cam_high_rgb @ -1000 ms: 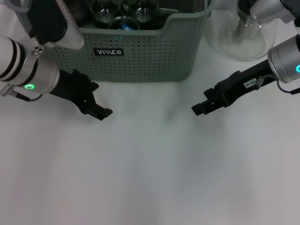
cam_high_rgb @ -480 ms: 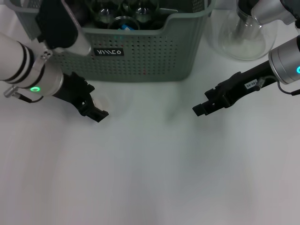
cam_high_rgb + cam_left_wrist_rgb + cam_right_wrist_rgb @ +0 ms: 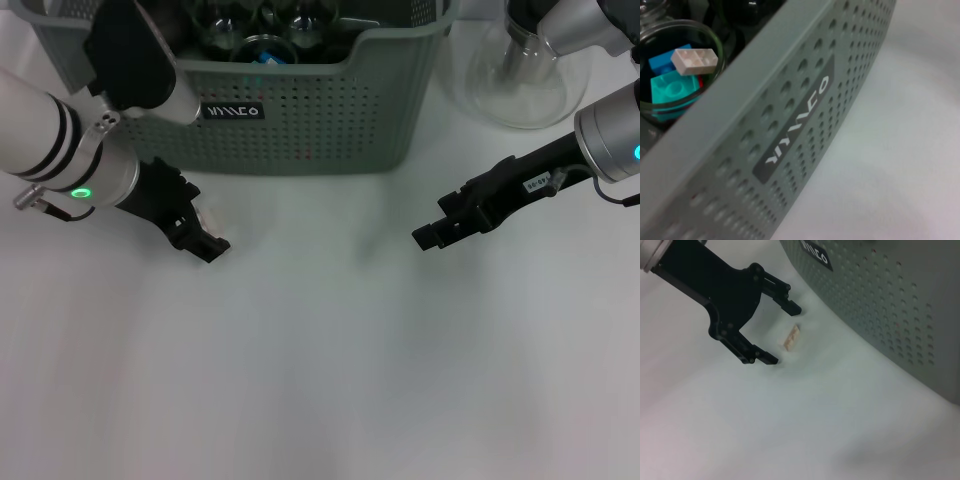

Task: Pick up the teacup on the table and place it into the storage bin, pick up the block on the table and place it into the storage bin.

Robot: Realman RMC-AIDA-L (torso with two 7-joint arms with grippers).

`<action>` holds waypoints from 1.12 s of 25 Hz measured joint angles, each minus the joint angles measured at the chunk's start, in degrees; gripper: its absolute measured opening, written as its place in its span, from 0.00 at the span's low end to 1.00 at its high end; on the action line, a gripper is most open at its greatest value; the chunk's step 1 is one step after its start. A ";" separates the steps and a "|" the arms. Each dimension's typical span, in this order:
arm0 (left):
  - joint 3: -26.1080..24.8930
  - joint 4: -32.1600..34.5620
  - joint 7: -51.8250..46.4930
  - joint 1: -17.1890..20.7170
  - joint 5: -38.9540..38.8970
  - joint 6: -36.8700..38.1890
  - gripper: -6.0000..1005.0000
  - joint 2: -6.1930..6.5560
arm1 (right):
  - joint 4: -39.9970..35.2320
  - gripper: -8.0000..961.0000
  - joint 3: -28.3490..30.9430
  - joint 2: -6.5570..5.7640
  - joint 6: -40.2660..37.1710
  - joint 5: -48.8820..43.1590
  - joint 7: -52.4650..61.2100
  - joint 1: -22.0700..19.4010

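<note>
We saw the left gripper point(image 3: 774, 335) with fingers spread around the pale block point(image 3: 791, 337), at 7 o'clock from the storage bin point(image 3: 300, 130). The right gripper point(image 3: 428, 233) hovered, its fingers' state unclear.

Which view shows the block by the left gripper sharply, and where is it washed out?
Right wrist view: the pale block is crisp between the open left gripper fingers. Head view: it fades into the bright white table. Left wrist view: the storage bin with a jar of bricks inside, its near wall blurred.
</note>
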 joint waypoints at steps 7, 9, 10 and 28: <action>0.72 -0.18 -0.04 -0.07 -0.11 -0.19 0.82 -0.08 | 0.00 0.81 0.00 -0.03 -0.02 0.00 -0.03 -0.03; 0.75 -0.18 -0.08 -0.13 -0.06 -0.28 0.80 -0.12 | 0.00 0.81 0.00 -0.10 -0.03 0.00 -0.04 -0.10; 0.76 -0.18 -0.16 -0.17 -0.02 -0.34 0.79 -0.14 | 0.00 0.81 0.00 -0.13 -0.03 0.00 -0.04 -0.15; 1.41 6.65 -5.85 0.47 -1.14 6.32 0.49 -0.17 | -0.23 0.81 0.00 -0.60 -0.75 -0.53 0.38 -0.44</action>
